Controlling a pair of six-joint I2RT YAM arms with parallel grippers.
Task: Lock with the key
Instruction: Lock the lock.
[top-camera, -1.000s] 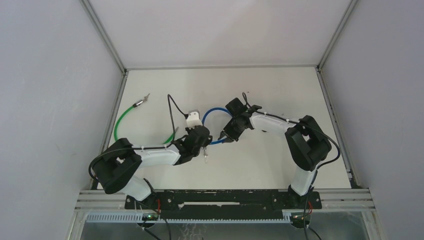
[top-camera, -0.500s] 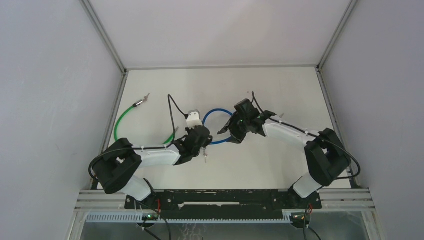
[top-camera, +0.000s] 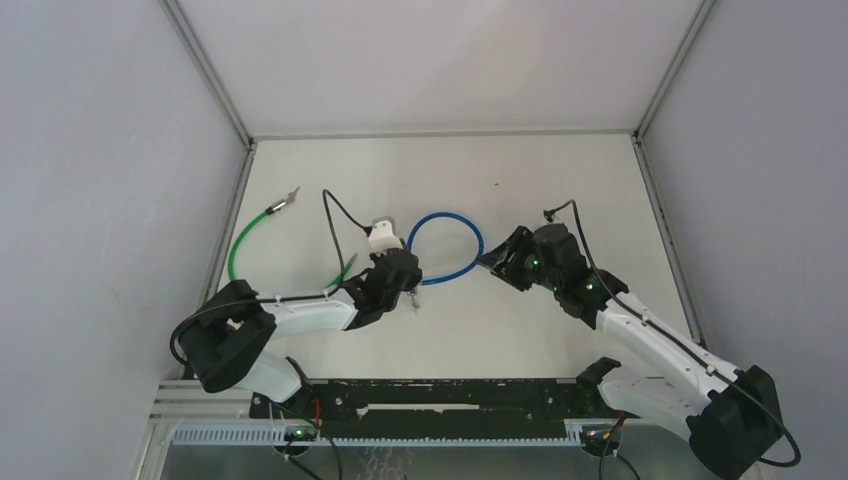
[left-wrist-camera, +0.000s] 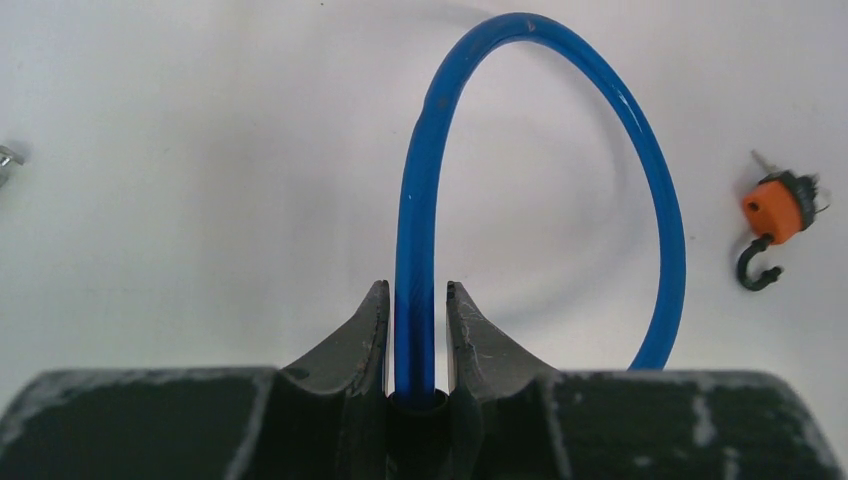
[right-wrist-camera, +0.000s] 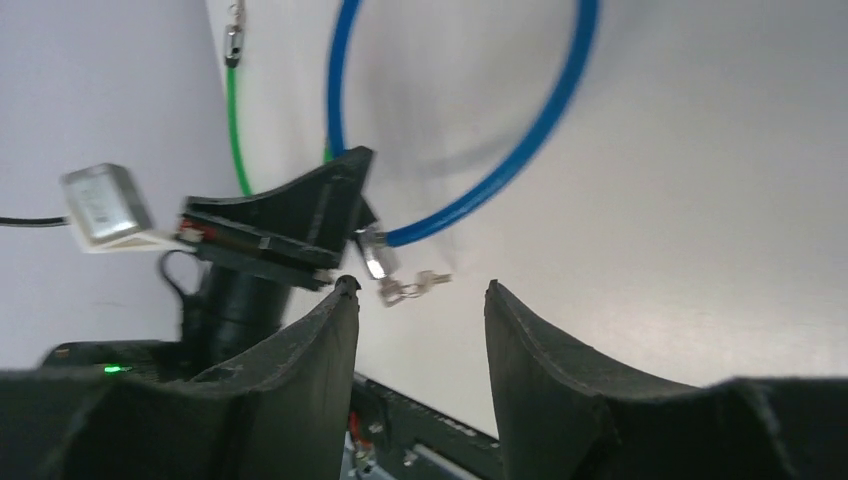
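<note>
A blue cable lock (top-camera: 481, 246) is held looped above the white table. My left gripper (top-camera: 398, 277) is shut on it near its black barrel, and the cable (left-wrist-camera: 560, 50) runs up between the fingers (left-wrist-camera: 372, 320). A small bunch of keys (top-camera: 412, 302) hangs from the lock's metal end under the left gripper; in the right wrist view the keys (right-wrist-camera: 412, 285) show just past my right fingertips. My right gripper (top-camera: 500, 262) stands open and empty, to the right of the loop and apart from it, its fingers (right-wrist-camera: 335, 330) pointing at the left gripper (right-wrist-camera: 280, 225).
A green cable (top-camera: 243, 245) with a metal tip curves at the left of the table, also seen in the right wrist view (right-wrist-camera: 236, 120). A small orange piece with a black hook (left-wrist-camera: 778, 210) lies right of the blue loop. Grey walls close in on both sides.
My right gripper has opened and pulled back to the right, away from the lock. The right arm now stretches higher over the table. The left arm has shifted only slightly.
</note>
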